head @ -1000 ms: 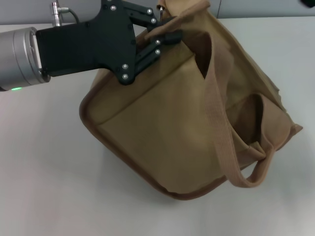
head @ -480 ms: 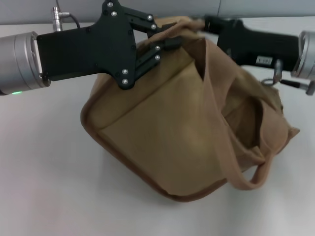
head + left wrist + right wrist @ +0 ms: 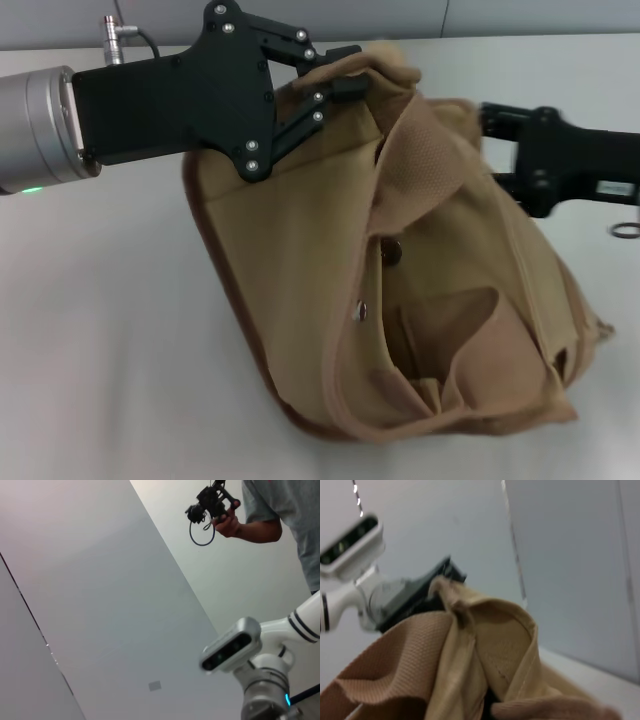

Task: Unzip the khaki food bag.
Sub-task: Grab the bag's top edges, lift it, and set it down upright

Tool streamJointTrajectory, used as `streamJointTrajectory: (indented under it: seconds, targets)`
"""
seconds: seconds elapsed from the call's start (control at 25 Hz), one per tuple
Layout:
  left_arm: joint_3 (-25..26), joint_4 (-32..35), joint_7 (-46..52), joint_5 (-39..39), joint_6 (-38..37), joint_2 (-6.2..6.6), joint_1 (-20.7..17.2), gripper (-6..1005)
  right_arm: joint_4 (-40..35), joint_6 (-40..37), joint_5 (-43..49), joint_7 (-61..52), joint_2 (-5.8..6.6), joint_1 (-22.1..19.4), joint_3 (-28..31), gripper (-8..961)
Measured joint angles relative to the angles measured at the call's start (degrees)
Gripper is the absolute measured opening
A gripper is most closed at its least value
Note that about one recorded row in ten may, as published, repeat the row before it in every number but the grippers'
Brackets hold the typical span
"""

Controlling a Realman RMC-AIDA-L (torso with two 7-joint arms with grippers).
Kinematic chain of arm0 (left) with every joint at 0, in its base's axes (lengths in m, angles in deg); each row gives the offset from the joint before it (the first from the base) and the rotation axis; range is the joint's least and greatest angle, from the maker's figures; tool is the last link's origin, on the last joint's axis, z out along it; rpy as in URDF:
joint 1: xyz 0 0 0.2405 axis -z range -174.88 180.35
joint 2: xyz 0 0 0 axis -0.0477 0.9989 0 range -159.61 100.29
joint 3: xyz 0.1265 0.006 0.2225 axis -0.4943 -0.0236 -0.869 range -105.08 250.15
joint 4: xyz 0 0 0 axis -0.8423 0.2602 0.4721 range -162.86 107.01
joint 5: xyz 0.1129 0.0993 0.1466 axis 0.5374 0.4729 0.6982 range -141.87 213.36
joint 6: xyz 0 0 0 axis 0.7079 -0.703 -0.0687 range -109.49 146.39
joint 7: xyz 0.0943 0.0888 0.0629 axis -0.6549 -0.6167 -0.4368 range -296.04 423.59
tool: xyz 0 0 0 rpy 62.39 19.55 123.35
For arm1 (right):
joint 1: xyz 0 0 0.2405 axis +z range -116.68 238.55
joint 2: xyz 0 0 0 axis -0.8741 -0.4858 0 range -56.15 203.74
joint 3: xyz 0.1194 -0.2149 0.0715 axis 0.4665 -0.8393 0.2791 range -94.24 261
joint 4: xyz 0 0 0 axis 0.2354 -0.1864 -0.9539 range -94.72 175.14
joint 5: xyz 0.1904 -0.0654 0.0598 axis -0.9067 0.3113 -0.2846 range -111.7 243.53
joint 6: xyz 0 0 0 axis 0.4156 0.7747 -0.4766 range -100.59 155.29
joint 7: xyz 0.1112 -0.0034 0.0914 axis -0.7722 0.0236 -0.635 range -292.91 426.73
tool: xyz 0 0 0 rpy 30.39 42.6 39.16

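Pinching the top corner of the bag point(image 3: 300, 290) at upper centre, the left claw point(image 3: 335, 85) steadies it on the tabletop point(image 3: 100, 350); right claw point(image 3: 500, 150) grip unclear, mouth gaping, opening apparently well along.

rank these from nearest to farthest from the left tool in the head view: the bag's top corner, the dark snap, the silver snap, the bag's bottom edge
From the left tool, head view:
1. Top corner of the khaki food bag, pinched right at the tool.
2. Dark snap, mid-bag, below the tool.
3. Silver snap, a little lower still.
4. Bottom edge, brown trim nearest the camera.
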Motion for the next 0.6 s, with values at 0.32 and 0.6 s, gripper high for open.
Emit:
streamJointTrajectory:
  seconds: [0.32,0.6]
  targets:
    - [-0.3,-0.3,-0.5,-0.3,1.0,-0.06,0.3,92,8.5,-10.1,-10.9,0.2,1.26,-2.3,15.4,842]
    - [-0.5,-0.5,-0.9,-0.3,1.0,-0.13,0.4,92,10.4,-12.5,-11.9,1.5,1.79,-3.5,17.2,842]
